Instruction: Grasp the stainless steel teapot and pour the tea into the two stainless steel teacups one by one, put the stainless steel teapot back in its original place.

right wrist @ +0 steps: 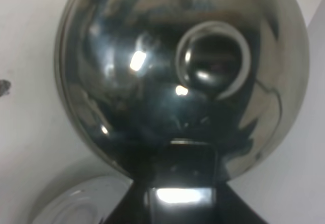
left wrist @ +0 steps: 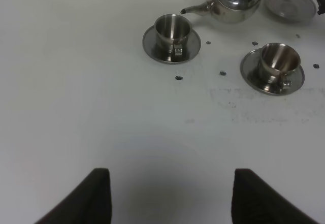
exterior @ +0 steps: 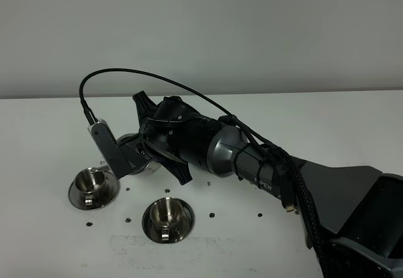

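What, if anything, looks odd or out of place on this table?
Small dark specks lie scattered on the white table around the left teacup and right teacup, and a faint smudged patch marks the surface beside the right teacup. Both cups stand upright.

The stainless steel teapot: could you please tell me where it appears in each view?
Exterior high: the stainless steel teapot is left of centre, mostly hidden by the right arm.
Left wrist: far off, its spout by a teacup.
Right wrist: fills the picture.
Shared landmark: that teacup, absent from the right wrist view.
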Available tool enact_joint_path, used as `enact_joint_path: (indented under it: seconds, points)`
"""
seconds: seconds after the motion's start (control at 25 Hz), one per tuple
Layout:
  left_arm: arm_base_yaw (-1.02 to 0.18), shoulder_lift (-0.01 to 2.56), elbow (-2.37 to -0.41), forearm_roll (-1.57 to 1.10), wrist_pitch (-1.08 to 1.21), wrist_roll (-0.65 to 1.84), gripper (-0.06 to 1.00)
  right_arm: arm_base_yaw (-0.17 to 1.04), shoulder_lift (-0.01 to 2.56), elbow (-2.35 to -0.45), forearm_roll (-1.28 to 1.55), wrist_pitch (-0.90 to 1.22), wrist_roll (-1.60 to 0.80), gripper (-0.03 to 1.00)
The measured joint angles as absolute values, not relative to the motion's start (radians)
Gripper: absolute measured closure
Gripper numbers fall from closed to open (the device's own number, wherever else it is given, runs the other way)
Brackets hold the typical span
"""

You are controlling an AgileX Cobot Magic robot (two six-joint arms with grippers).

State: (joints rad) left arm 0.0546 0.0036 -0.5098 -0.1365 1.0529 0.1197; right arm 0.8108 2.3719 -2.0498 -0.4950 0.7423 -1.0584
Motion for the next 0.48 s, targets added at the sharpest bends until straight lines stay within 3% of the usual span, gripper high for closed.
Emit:
enact_joint_path:
  seconds: [0.48]
  points:
    - [0.055, 0.004, -0.51, -0.137, 1.053, 0.121, 0.37, 0.831, 2.373, -2.05, -0.56, 0.719, -1.077, 0.77]
